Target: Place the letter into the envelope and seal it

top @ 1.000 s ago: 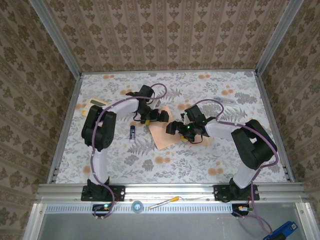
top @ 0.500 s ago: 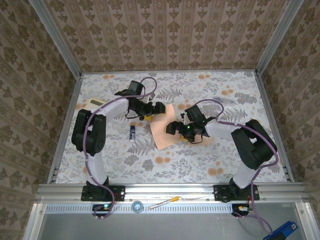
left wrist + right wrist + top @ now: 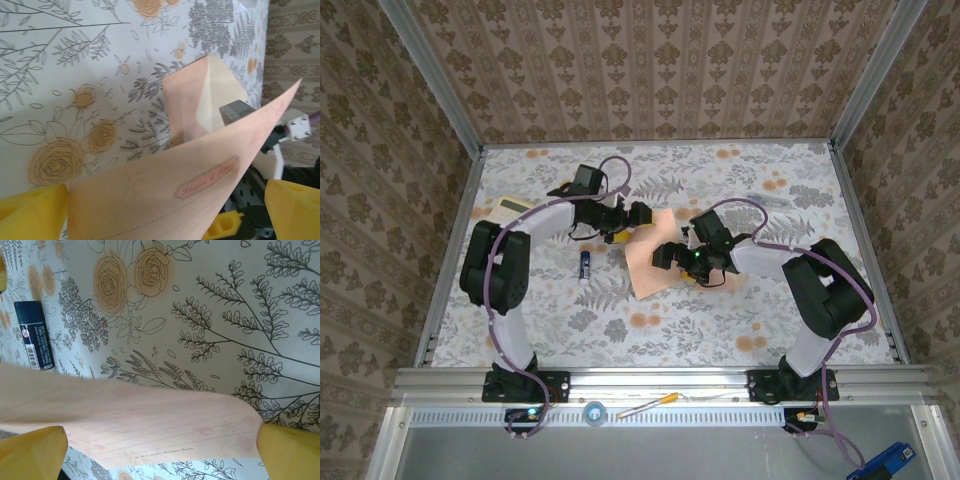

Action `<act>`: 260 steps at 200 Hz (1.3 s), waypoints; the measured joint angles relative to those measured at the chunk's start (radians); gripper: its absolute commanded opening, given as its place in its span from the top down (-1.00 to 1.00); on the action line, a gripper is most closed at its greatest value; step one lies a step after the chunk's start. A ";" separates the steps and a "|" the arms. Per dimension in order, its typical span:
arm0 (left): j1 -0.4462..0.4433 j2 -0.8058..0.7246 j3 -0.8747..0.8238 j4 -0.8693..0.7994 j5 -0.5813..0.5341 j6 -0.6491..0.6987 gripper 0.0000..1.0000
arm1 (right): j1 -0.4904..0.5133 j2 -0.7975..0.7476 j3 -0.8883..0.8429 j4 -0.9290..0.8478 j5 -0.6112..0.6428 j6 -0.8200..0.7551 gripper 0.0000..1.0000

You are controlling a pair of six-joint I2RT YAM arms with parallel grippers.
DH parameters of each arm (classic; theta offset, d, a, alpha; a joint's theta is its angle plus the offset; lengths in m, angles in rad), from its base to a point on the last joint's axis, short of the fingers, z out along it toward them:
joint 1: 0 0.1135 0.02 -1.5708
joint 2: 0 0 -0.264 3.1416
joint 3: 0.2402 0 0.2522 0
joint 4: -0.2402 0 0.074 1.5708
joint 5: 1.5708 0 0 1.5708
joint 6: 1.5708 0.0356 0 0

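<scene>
The letter [image 3: 650, 268] lies mid-table, bowed up between the left gripper [image 3: 160, 215] and right gripper [image 3: 150, 452], both spread wide, pinching nothing. Judged light, limp, crease-prone; best taken at an edge.

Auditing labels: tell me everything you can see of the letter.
The letter is thin salmon-pink paper with faint dotted ruled lines and a small script label. It bows upward off the floral table, running between the wide-open jaws of both the left gripper and right gripper; actual contact is unclear.
</scene>
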 measured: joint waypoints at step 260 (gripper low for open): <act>-0.012 -0.119 -0.108 0.092 0.163 -0.083 -1.00 | 0.000 0.000 0.000 0.000 0.000 0.000 -1.00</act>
